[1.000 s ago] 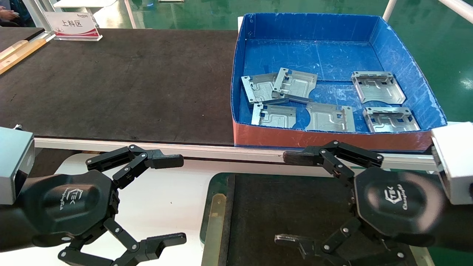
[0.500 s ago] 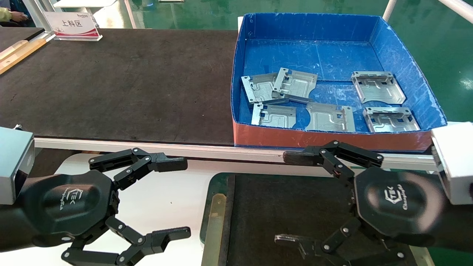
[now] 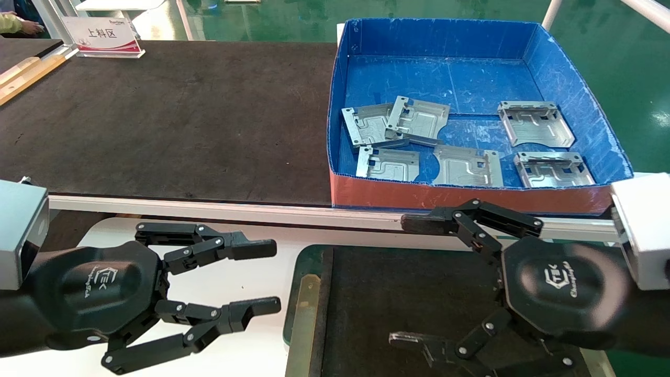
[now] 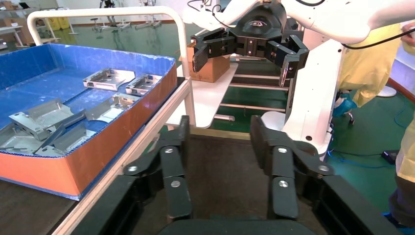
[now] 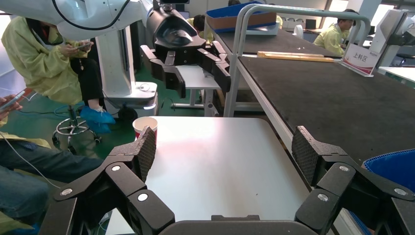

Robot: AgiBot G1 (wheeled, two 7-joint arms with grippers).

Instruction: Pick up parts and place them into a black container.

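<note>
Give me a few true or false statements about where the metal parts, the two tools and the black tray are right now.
1. All six parts lie in the blue box. True.
2. The black container already holds a part. False: none lies in it.
3. The right tool is open above the black container. True.
4. The left tool grips a part. False: it is open and empty.
5. Two parts overlap. True.

The white placard (image 3: 102,35) reads "上料区"; both end effector housings show "TEK" logos.
</note>
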